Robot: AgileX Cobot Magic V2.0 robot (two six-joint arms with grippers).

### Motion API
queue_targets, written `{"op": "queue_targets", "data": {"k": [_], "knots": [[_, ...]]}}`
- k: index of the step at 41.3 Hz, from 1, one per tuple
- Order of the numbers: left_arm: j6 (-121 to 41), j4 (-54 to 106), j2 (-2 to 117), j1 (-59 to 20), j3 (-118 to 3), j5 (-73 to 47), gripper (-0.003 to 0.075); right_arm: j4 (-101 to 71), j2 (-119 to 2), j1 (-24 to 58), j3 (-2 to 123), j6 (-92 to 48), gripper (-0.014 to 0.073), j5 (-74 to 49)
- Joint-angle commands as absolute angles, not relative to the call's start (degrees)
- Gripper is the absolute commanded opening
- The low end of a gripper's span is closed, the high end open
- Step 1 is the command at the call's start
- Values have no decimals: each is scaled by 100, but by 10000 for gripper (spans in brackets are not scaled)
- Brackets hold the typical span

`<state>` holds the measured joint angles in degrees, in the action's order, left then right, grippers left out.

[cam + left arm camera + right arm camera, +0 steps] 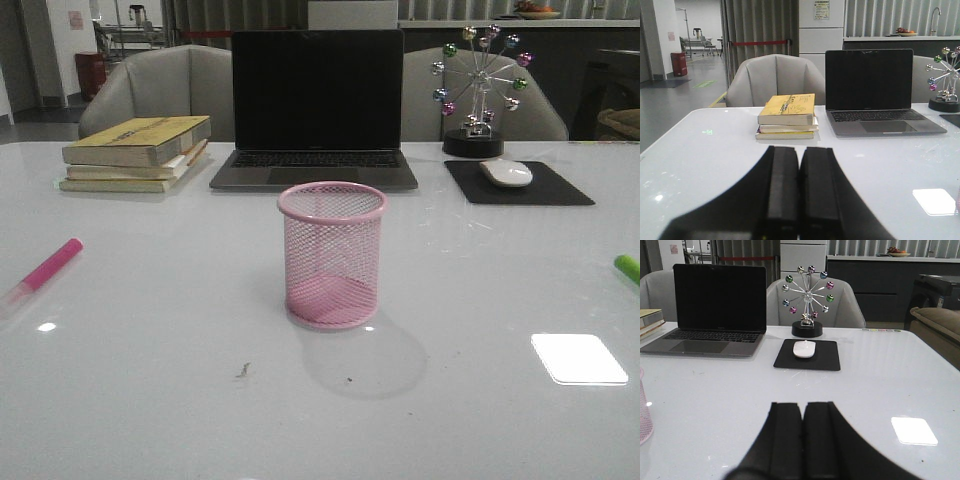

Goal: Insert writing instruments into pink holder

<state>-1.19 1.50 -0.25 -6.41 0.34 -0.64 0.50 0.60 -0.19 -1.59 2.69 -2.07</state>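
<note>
From the front, the pink wire-mesh cup (332, 255) stands upright in the middle of the shiny white counter (150, 380). It has nothing in it. The magenta pink marker with a pale end (45, 269) lies flat far over on the left side, near the edge. Only the tip of the bright green marker (627, 268) shows at the far right edge. Both markers are well apart from the cup. Behind the cup sit an open black laptop (315, 110), a stack of yellow books (138, 152), a white mouse (506, 172) on a black pad, and a little toy wheel with shiny balls (480, 85). No arm shows in this view.

In the left wrist view, the left pincer (799, 192) has its two black fingers pressed together with nothing between them. It points toward the books and the laptop. The pink marker is not in this view, so I cannot tell how close it is.

In the right wrist view, the right pincer (803, 440) is pressed together too, and empty. A bit of the pink cup shows at the edge, off to the side. The green marker is not seen here.

What could go wrong: the markers are round and the counter is slick, so a bump could roll one off the edge. The cup looks light, and a marker hitting its rim could tip it over.
</note>
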Motion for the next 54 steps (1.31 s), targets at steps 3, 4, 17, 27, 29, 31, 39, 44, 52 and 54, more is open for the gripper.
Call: {"op": "queue_targets", "data": {"k": [3,4,17,27,29,31,39,44,52,54], "knots": [[-117,193,-142,-672,49,421,97,105,173,-55,-134,241,57,340],[-117,193,-142,-672,49,421,97,105,173,-55,-134,241,57,340],[-117,193,-142,-672,49,421,97,105,173,-55,-134,241,57,340],[-117,193,-142,-672,49,421,97,105,173,-55,-134,241,57,379],[-117,193,-142,-672,49,421,97,105,173,-55,-134,241,57,378],[-117,193,-142,-672,49,421,97,94,173,-55,-134,241,57,402],[-117,192,-142,-681,-132,935,97,-449,173,-55,219,241,57,453],[-107,309,-132,-681,-698,703,97,-491,173,-55,842,241,57,0],[-107,315,72,-681,-2190,-490,97,-436,-66,-55,2140,221,57,-1051],[-107,315,216,-681,-2580,-770,97,-436,-220,-55,2512,221,57,-1214]]}}
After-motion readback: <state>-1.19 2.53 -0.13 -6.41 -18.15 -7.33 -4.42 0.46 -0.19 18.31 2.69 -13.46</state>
